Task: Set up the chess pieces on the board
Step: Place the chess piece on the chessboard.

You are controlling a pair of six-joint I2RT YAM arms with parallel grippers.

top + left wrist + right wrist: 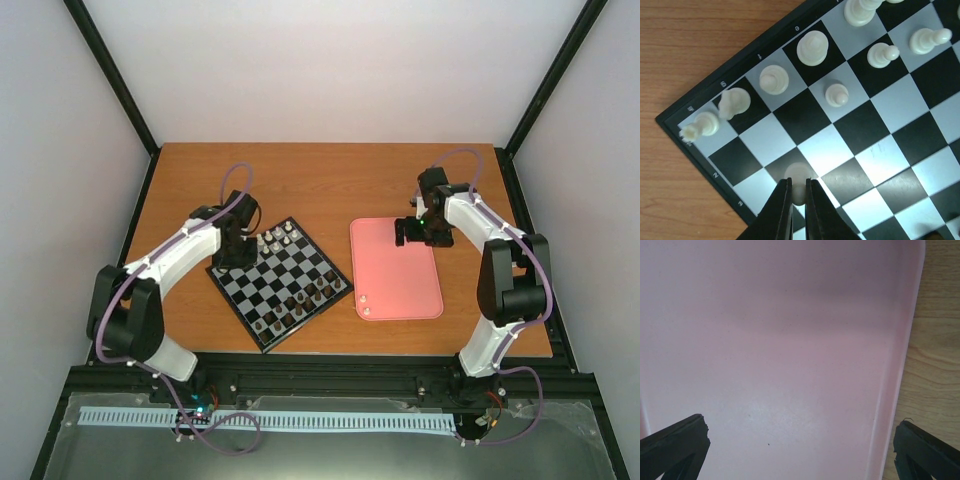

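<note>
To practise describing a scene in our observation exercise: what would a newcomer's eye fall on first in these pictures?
The glossy black-and-silver board sits turned like a diamond left of centre, with cream chess pieces lined along its far-left edge. The left claw is shut on one cream piece over a dark square near the board's rim. To the right, the right claw hangs open over a pink tray.
</note>
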